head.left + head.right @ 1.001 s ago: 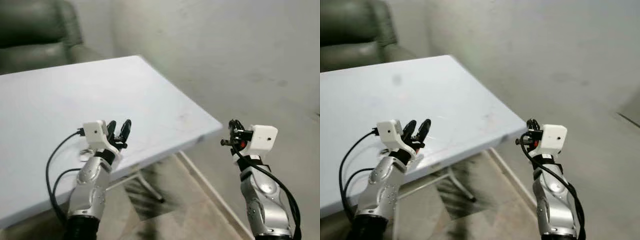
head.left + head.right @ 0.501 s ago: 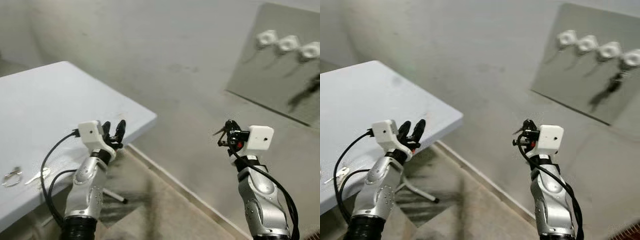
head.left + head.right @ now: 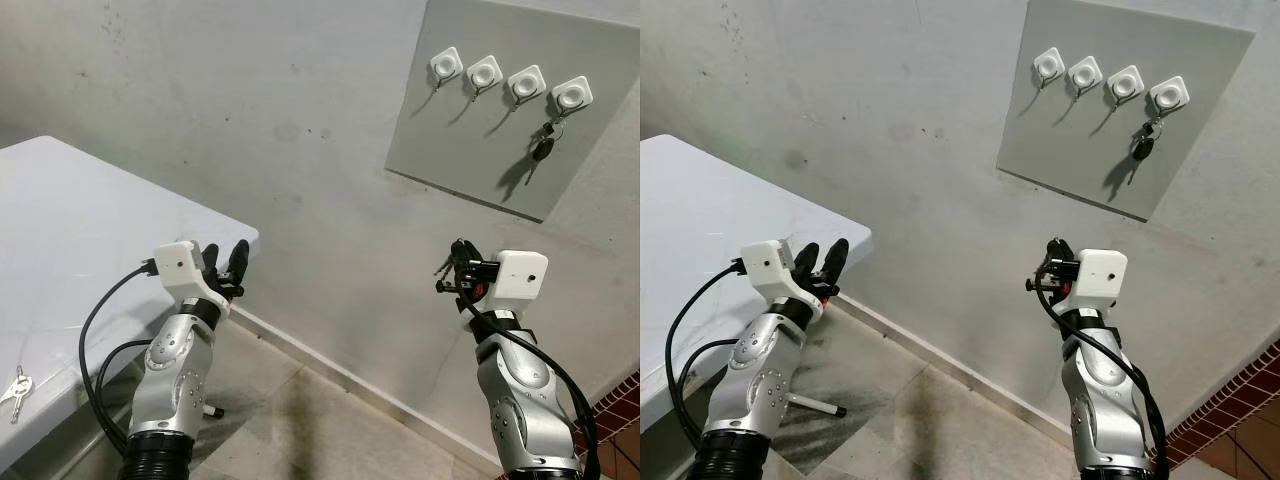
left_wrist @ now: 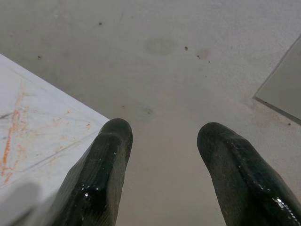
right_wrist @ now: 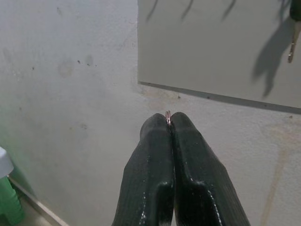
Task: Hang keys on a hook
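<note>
From the head camera you face a grey wall with a grey board [image 3: 510, 110] mounted high on it, carrying four white hooks [image 3: 508, 82] in a row. A bunch of keys with a dark fob [image 3: 543, 146] hangs from the rightmost hook. Your right gripper [image 3: 452, 268] is raised in front of the wall, below the board and well apart from it, its jaws closed together with a small ring of keys [image 3: 446, 262] sticking out at the tips. Your left gripper [image 3: 226, 265] is held up near the corner of the white worktop [image 3: 80, 230], jaws parted and holding nothing. Another set of keys [image 3: 17, 386] lies flat on the worktop near its front edge, by your left arm.

In your left wrist view the two black fingers [image 4: 101, 174] stand apart with bare wall between them, the worktop corner [image 4: 42, 127] to one side.

In your right wrist view the fingers [image 5: 155, 174] press together, and a thin metal ring [image 5: 168, 116] peeks out between their tips. Beyond them you see the lower edge of the board [image 5: 211, 52] and the shadow of the hanging keys on it.
</note>
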Controlling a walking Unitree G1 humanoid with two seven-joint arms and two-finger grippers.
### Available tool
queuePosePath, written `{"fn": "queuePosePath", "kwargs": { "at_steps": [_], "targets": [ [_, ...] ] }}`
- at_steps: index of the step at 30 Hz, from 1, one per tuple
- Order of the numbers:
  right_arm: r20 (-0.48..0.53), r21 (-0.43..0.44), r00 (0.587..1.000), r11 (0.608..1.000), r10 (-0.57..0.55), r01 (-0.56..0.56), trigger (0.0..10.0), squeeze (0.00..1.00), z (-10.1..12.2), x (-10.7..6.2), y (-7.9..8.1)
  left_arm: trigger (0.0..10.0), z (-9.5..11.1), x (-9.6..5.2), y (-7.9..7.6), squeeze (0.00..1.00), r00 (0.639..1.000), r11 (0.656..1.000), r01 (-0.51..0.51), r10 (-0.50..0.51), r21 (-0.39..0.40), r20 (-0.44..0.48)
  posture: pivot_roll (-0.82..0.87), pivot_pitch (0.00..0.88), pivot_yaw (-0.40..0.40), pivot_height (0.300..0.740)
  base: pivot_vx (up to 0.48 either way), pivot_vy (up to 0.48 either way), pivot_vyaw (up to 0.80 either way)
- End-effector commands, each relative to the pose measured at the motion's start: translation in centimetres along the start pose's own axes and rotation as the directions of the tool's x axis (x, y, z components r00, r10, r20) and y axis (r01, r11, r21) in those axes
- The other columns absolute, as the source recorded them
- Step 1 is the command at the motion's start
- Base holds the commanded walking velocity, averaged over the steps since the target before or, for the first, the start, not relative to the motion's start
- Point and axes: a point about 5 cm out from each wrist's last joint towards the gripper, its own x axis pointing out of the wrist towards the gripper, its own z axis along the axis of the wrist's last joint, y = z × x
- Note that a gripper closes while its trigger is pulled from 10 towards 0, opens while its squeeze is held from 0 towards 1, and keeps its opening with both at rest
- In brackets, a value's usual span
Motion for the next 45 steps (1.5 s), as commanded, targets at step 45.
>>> {"fn": "queuePosePath", "kwargs": {
  "at_steps": [45],
  "targets": [
    [0.017,0.002,1.000,1.000,-0.002,0.002,10.0,0.00,0.40,0.12,0.29,10.0,0.26,0.25,-0.75,0.00,0.998,0.998,0.047,-0.046,0.036,-0.036,0.06,0.000,-0.027,0.740,0.000,0.038,-0.52]
  ]
}}
